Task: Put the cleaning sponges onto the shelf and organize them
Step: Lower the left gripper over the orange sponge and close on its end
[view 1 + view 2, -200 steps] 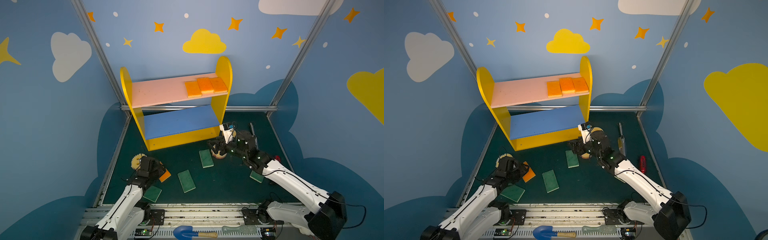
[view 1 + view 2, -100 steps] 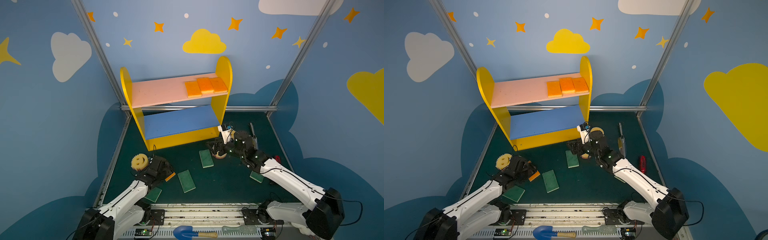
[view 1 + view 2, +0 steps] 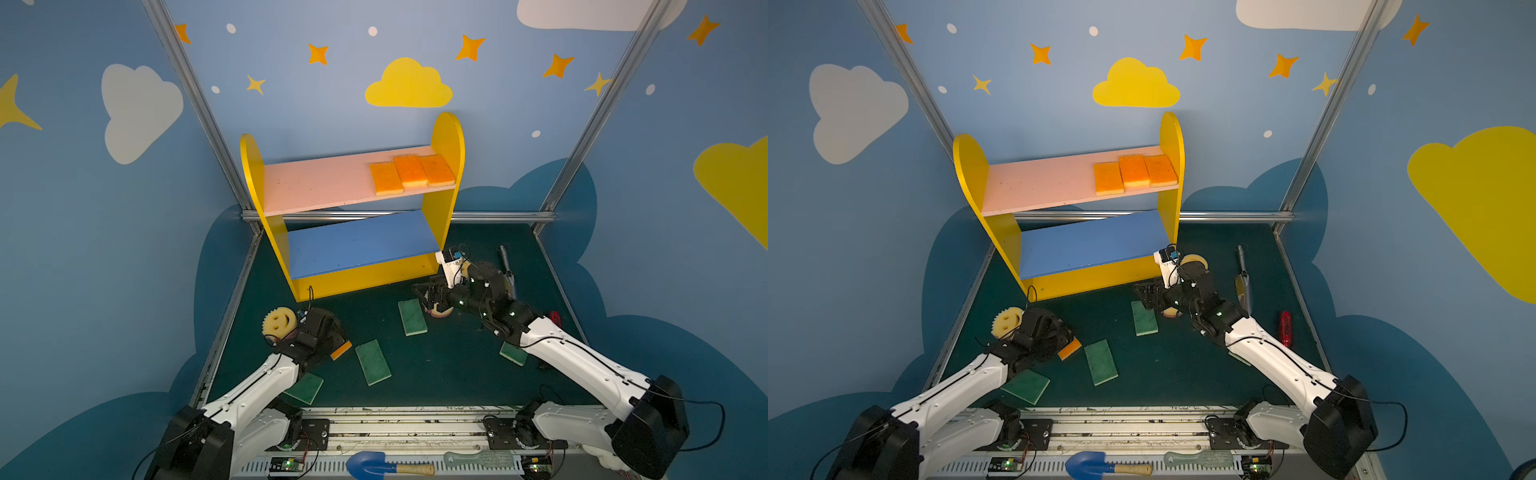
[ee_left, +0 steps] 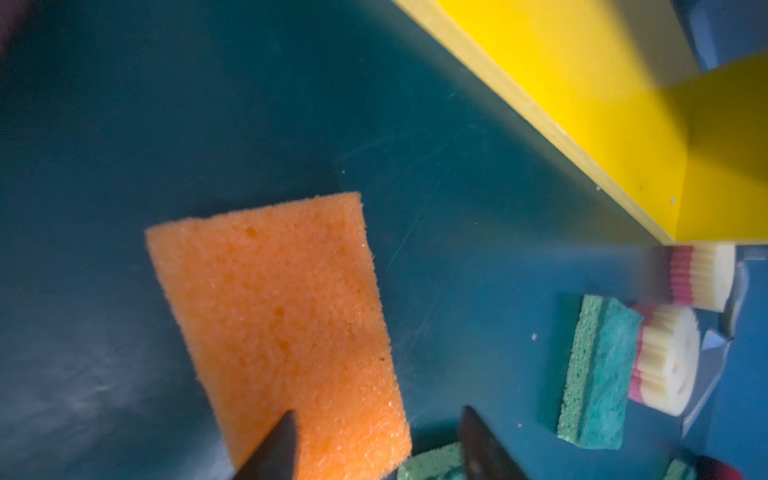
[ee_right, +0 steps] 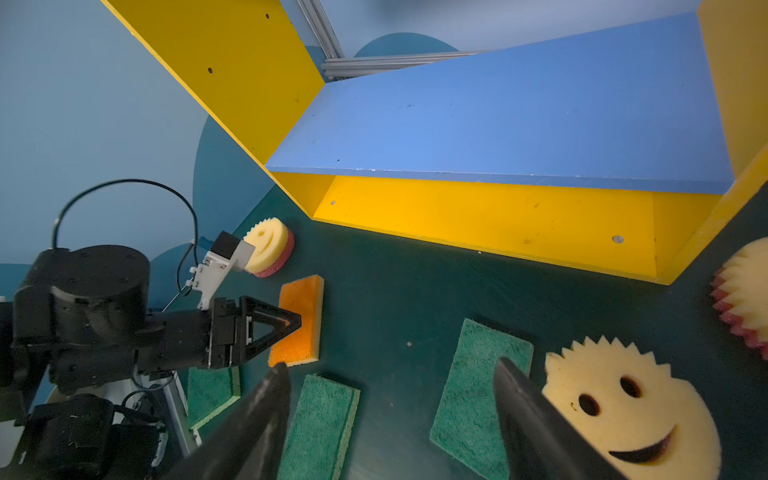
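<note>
Left gripper (image 4: 380, 432) hovered released over the orange sponge (image 3: 341, 350), flat on the surface (image 3: 449, 374), poking out at its 4 o'clock in a top view, long axis running 11-to-5, nothing grasped; clearly the nearer arm.

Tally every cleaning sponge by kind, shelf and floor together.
Orange-topped pads: 4
Green-topped pads: 4
Round smiley sponges: 3
Total: 11
</note>
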Motion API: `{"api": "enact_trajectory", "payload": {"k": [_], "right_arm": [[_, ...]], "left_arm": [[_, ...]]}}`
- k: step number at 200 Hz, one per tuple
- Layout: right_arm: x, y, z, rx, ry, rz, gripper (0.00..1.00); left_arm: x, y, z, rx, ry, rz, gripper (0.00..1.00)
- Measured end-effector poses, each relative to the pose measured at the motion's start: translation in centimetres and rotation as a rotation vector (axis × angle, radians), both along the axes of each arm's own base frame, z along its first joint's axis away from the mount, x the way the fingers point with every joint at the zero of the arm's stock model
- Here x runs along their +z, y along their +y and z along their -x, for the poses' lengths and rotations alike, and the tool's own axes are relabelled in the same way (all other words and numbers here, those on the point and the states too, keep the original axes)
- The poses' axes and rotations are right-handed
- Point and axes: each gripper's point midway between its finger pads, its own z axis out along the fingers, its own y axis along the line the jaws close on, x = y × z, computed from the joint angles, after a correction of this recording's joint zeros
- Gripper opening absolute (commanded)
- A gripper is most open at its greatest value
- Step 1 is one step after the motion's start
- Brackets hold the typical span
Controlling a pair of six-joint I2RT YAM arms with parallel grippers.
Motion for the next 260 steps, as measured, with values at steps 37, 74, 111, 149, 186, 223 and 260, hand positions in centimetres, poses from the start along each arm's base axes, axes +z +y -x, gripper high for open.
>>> {"api": "enact_trajectory", "payload": {"k": [37,74,111,149,186,223,260], "right_arm": [[-0.7,0.1,0.0,0.005,0.016,0.009,0.73],[-1.1,0.3,0.0,0.013,0.027,0.012,0.73],[-1.3,0.3,-0.1,0.014,0.030,0.015,0.73],[-1.4,0.3,-0.1,0.014,0.033,0.017,0.73],[-2.5,0.6,-0.4,0.014,0.055,0.035,0.73],[-2.9,0.6,-0.5,0.014,0.062,0.041,0.73],[-2.9,0.6,-0.5,0.014,0.062,0.042,0.73]], "left_arm": [[3.1,1.4,-0.5,0.011,-0.091,-0.004,0.03],[1.2,3.2,0.1,0.056,-0.036,-0.008,0.03],[-3.2,4.3,1.8,0.087,0.109,-0.009,0.03],[-3.6,4.4,0.7,0.085,0.109,-0.009,0.03],[-3.8,4.6,-1.1,0.086,0.127,-0.014,0.03],[-3.1,4.4,-3.9,0.040,0.131,-0.046,0.03],[-2.9,3.7,-4.6,-0.007,0.121,-0.049,0.04]]}}
